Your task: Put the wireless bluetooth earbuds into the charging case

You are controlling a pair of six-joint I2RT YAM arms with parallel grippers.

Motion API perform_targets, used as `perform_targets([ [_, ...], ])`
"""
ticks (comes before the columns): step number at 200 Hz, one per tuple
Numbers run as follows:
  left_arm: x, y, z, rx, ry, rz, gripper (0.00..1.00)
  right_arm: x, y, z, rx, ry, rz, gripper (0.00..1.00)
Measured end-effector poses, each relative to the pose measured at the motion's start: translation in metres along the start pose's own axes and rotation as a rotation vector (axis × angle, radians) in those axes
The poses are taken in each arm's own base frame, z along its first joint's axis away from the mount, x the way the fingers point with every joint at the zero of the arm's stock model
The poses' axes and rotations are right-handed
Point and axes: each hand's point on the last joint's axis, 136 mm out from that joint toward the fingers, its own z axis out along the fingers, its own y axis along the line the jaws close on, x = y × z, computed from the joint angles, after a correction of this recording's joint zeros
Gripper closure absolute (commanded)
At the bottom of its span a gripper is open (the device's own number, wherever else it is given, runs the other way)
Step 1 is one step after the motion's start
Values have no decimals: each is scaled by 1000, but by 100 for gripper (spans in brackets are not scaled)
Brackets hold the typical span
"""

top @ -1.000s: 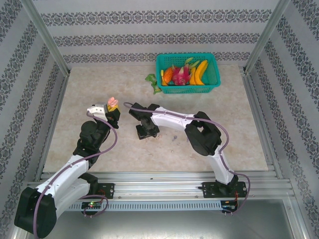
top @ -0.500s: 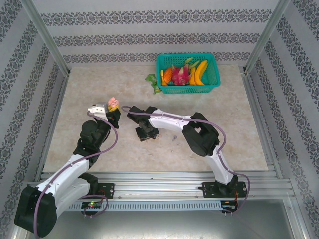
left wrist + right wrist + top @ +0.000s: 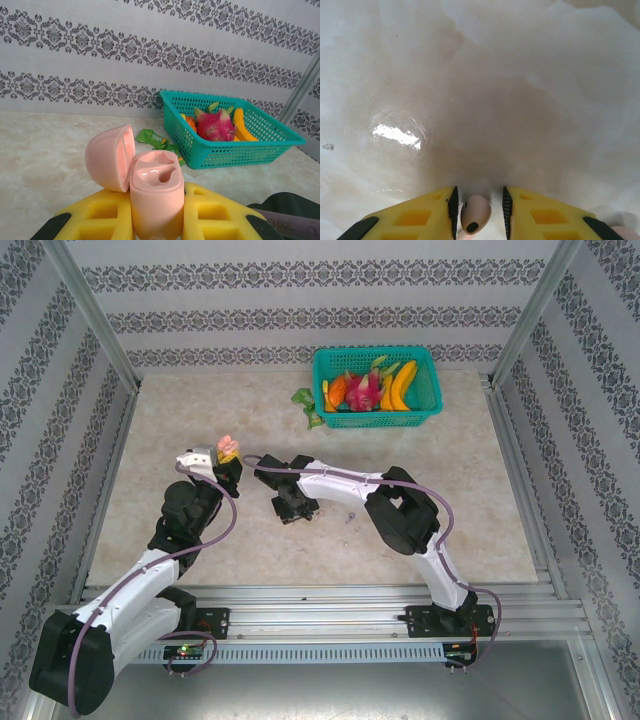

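A pale pink charging case (image 3: 152,185) stands upright between the yellow fingers of my left gripper (image 3: 156,210), which is shut on it. Its lid (image 3: 111,156) is hinged open to the left and both sockets are bare. From above, the case (image 3: 226,447) is held over the table's left half. My right gripper (image 3: 290,508) is down at the tabletop just right of it. In the right wrist view a pale pink earbud (image 3: 475,212) lies between the open fingers of my right gripper (image 3: 478,200), against the left pad with a gap on the right. A second pink earbud (image 3: 626,233) peeks in at the corner.
A teal basket (image 3: 375,352) of toy fruit stands at the back right, with a green packet (image 3: 309,407) beside it. A tiny purple earbud (image 3: 347,519) lies on the marble top just right of my right gripper. Patterned walls and metal rails border the table.
My right gripper has shifted slightly left and lower toward the tabletop. The left arm and the case have stayed put.
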Motion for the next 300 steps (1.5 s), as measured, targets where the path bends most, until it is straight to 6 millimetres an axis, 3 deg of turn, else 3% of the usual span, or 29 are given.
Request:
perform_targets([
  [78,-1,0,2,0,1,-2,100,1,-2,0,13,-15,-4,80],
  [204,-3,-1,1,4,-4,-4,100,14,-18,-11,12,-24,21,82],
  [300,9,-2,-4,20,18,-3,100,-20,-50,-49,-34,-133,138,82],
])
